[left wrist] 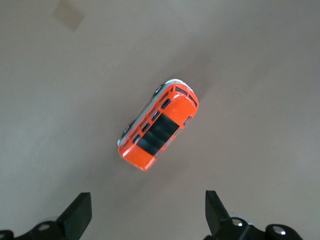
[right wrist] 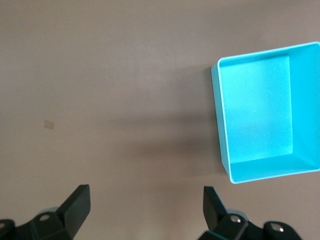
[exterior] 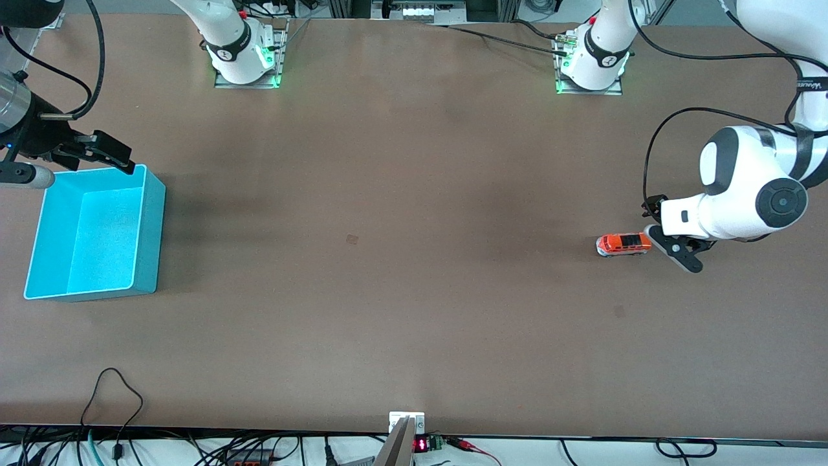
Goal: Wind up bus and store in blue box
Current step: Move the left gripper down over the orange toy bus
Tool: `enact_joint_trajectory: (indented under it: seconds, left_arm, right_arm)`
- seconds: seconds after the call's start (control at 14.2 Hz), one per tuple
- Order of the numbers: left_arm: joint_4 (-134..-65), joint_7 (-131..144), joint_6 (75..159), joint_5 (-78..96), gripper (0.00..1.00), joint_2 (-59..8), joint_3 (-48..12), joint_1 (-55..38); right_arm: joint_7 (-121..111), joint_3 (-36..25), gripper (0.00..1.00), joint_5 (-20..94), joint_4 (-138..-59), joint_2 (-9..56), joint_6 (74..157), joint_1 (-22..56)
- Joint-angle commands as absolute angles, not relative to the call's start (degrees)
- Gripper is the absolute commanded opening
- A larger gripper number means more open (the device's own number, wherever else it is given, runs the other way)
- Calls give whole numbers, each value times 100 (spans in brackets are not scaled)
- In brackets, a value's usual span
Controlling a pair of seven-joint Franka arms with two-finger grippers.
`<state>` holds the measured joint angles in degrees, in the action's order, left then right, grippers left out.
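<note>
The small orange bus (exterior: 624,244) with a dark roof stands on the brown table toward the left arm's end. In the left wrist view the bus (left wrist: 159,125) lies just ahead of my left gripper (left wrist: 148,200), whose fingers are open and empty. From the front, the left gripper (exterior: 666,234) hangs low right beside the bus. The blue box (exterior: 147,233) sits empty toward the right arm's end. My right gripper (exterior: 107,154) hovers open high up beside the box. The right wrist view shows the box (right wrist: 220,125) off to one side of the right gripper (right wrist: 146,192).
The two arm bases (exterior: 246,58) (exterior: 592,65) stand along the table edge farthest from the front camera. Cables and a small device with a red display (exterior: 420,444) line the nearest edge. A faint square mark (exterior: 352,239) lies mid-table.
</note>
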<state>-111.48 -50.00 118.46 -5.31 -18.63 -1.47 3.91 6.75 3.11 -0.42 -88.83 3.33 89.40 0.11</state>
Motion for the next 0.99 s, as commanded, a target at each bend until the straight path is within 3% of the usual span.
enact_joint_trajectory:
  seconds: [0.0,0.28,0.92]
  left_arm:
    - [-11390,-6752,12679,-659,100,-1916,-158,387]
    - [-11566,-7865,13437,-668,100,-2109,-167,378]
    - [-11864,-8120,13920,-650,100,-2426,-176,378]
  right_arm:
    - [650,316,100,26,-8868,299,8771,-44]
    - [642,316,100,44,-8868,308,8771,-97]
    - [650,316,100,44,-8868,308,8789,-88]
